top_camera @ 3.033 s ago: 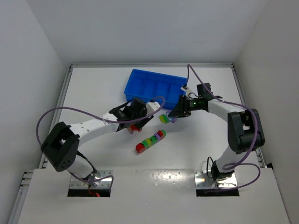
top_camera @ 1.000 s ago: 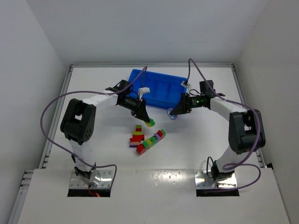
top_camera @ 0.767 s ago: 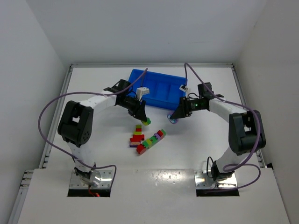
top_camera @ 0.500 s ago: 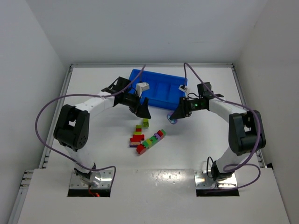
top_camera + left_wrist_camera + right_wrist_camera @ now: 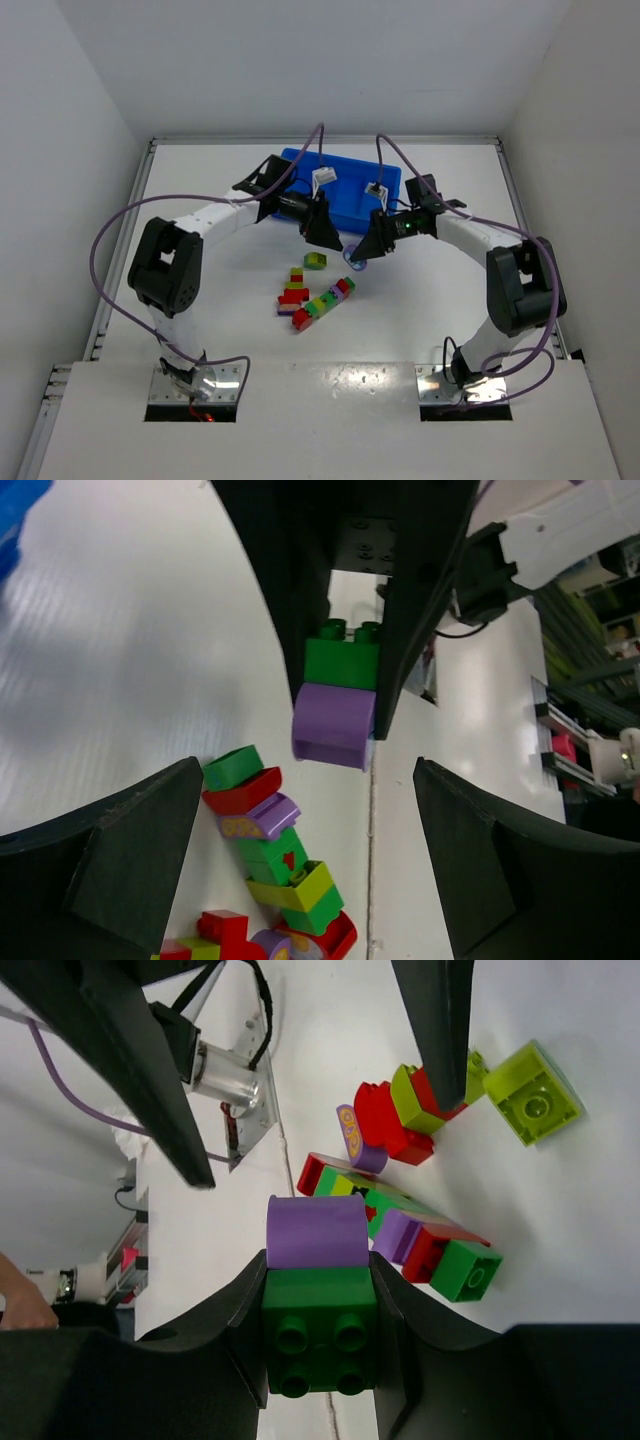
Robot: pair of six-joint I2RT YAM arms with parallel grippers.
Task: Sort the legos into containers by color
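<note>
My right gripper (image 5: 357,256) is shut on a dark green lego capped with a purple one (image 5: 320,1290), held well above the table. The same piece shows in the left wrist view (image 5: 336,695). My left gripper (image 5: 322,232) is open and holds nothing; its fingers (image 5: 130,865) stand wide apart. A single lime lego (image 5: 315,260) lies on the table just in front of it. Below that lie a multicoloured strip of legos (image 5: 325,299) and a red cluster (image 5: 293,293). The blue container tray (image 5: 352,193) sits behind both grippers, partly hidden by them.
Purple cables (image 5: 120,225) loop over the left side of the table and above the tray. Raised rails (image 5: 128,215) border the white table at the left, back and right. The arm bases (image 5: 195,385) sit at the near edge.
My left gripper opened and let the lime lego drop onto the table, then swung right toward the tray. My right gripper shifted slightly left and nearer with its piece.
</note>
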